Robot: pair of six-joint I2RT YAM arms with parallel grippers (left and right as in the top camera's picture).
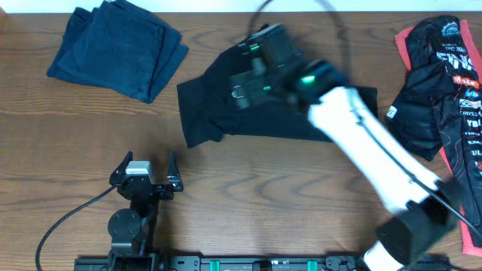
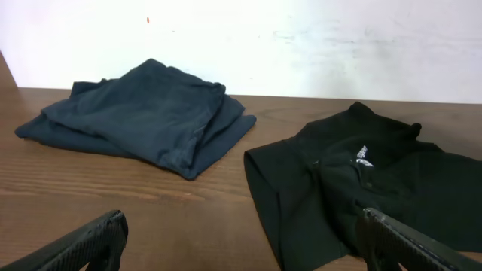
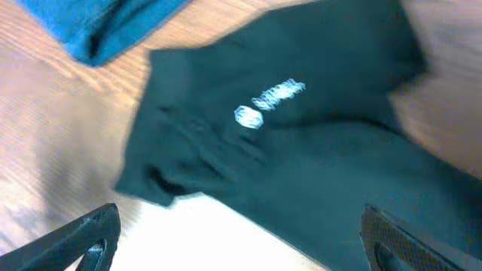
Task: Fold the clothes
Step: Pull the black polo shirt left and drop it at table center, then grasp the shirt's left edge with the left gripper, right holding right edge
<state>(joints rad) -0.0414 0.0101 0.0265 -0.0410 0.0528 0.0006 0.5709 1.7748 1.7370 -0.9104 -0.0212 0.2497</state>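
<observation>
Scanning overhead: one dark blue garment [image 1: 117, 49] lies folded at the far left of the desk [image 1: 263, 196]; the black shirt [image 1: 211, 113] sits rumpled mid-desk, judged partly folded at best; a black-and-pink garment [image 1: 444, 83] lies heaped at right, unfolded. Left wrist: left tool [image 2: 241, 226] wide open, empty, short of the shirt. Right wrist: right tool [image 3: 241, 222] spread wide above the shirt, gripping nothing. No containers seen

Blurred right arm [image 1: 354, 120] hides part of the black shirt [image 1: 203, 105]
</observation>
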